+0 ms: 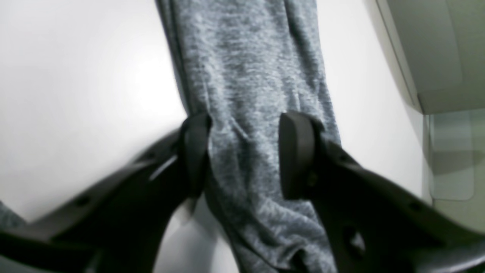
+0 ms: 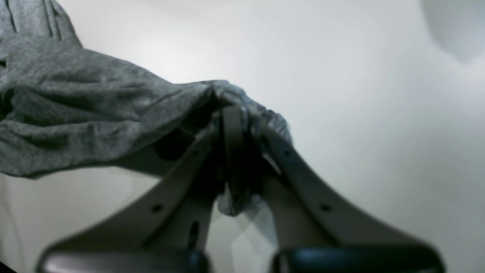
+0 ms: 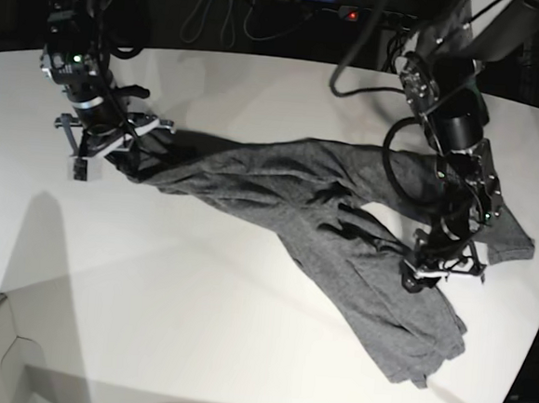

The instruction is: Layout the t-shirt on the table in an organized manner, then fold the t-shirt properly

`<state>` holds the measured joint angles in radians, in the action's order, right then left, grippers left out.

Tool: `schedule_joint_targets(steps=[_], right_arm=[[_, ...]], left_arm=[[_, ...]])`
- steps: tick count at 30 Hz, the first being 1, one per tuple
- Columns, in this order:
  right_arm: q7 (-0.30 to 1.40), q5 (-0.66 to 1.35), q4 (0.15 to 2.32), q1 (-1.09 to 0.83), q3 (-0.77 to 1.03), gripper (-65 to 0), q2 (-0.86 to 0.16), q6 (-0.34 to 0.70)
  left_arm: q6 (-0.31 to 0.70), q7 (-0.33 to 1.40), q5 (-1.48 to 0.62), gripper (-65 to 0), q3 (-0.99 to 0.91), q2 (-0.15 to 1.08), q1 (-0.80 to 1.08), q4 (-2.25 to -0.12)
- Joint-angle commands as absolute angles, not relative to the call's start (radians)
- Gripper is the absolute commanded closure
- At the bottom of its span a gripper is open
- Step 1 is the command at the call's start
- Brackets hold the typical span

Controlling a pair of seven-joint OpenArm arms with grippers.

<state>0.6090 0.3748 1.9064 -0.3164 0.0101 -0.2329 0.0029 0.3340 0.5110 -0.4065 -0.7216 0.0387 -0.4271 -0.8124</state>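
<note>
Shirt stretched between two tools, with uneven grips.

The dark heather-grey knit t-shirt (image 3: 323, 234) lies crumpled across the smooth white table (image 3: 149, 304). The right tool (image 2: 237, 125) is clamped on one end of the shirt; the left tool (image 1: 242, 151) straddles a fold with its jaws apart, so a pull would likely slip.

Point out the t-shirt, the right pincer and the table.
t-shirt (image 3: 280, 188): base view, the wrinkled middle of the cloth.
right pincer (image 2: 235, 125): right wrist view, between the tips shut on a bunched edge.
table (image 3: 151, 286): base view, bare white top.
</note>
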Motion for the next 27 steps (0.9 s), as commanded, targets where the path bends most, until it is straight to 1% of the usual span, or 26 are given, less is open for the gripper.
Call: schedule_joint_targets(steps=[1,4,6,9,13,15,18,21,27], right_arm=[[0.585,0.377,1.925,-0.311,0.015,0.0,-0.245,0.005],[0.585,0.377,1.925,-0.311,0.015,0.0,-0.254,0.005],[0.585,0.377,1.925,-0.311,0.015,0.0,-0.254,0.005],[0.585,0.377,1.925,-0.311,0.016,0.0,-0.254,0.005],[0.585,0.377,1.923,-0.311,0.016,0.0,-0.254,0.005],[0.585,0.377,1.923,-0.309,0.016,0.0,-0.254,0.005],[0.585,0.377,1.923,-0.308,0.016,0.0,-0.254,0.005],[0.585,0.377,1.923,-0.308,0.019,0.0,-0.254,0.005],[0.585,0.377,1.923,-0.306,0.022,0.0,-0.255,0.005]], left_arm=[[0.349,0.495,-0.42,-28.8,-0.707,0.045,-0.456,-0.832],[0.349,0.506,-0.427,-28.7,-0.716,0.044,-0.452,-0.835],[0.349,0.506,-0.427,-26.1,-0.716,0.045,-0.45,-0.835],[0.349,0.506,-0.427,-17.4,-0.716,0.053,-0.449,-0.835],[0.349,0.506,-0.427,0.0,-0.717,0.064,-0.449,-0.835],[0.349,0.506,-0.427,-0.9,-0.717,0.064,-0.449,-0.835],[0.349,0.507,-0.446,-0.2,-0.719,0.064,-0.444,-0.865],[0.349,0.558,-0.506,-0.3,-0.719,0.067,-0.404,-0.966],[0.349,0.653,-0.648,-0.3,-0.734,0.093,-0.292,-1.241]])
